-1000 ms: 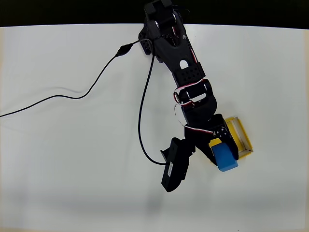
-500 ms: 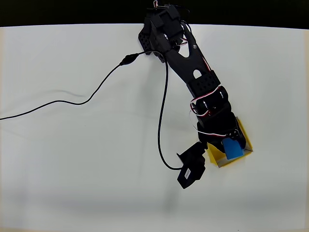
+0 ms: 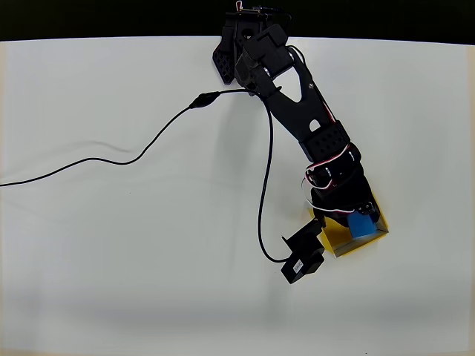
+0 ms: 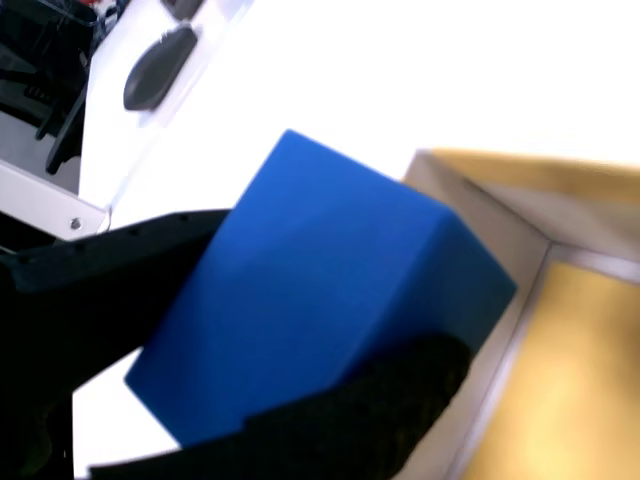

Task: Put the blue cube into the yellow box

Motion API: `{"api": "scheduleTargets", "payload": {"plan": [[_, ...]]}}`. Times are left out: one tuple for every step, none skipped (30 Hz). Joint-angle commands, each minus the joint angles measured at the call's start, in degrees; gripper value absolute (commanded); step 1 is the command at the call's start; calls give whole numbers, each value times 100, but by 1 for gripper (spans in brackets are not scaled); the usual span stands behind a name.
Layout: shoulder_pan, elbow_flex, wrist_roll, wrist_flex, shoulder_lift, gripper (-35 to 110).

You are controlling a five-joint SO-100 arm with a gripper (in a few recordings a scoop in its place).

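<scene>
White surface [image 3: 111,245], arm over yellow box [image 3: 380,222]. Tool [image 4: 270,370] clamped on blue cube [image 4: 320,290], tilted above box rim corner. Center cube over floor, level it, lower, then release.

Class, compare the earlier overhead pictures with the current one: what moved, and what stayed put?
The arm swung right in the overhead view, carrying the blue cube from the near-left edge of the yellow box to above its inside. The end effector stays shut on it. Box and table unchanged.
</scene>
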Motion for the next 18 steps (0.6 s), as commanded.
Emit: {"api": "scheduleTargets", "payload": {"plan": [[-44,-677,-18,70,167,17],[-35,-677,-9,70,123,17],[-35,-677,-18,79,70,17],[-26,-677,-18,79,18,17],[-9,-677,9,62,-26,17],[0,-668,9,62,-70,17],[18,-659,18,53,-105,17],[26,-642,35,26,-132,17],[35,-624,44,-18,-158,18],[53,-624,70,-44,-185,19],[62,-624,88,-79,-220,21],[70,-624,88,-97,-237,24],[70,-615,62,-105,-264,26],[79,-606,0,-105,-281,28],[88,-589,-26,-114,-290,31],[105,-562,-53,-123,-290,34],[132,-527,-105,-167,-290,36],[149,-510,-114,-220,-290,38]]}}
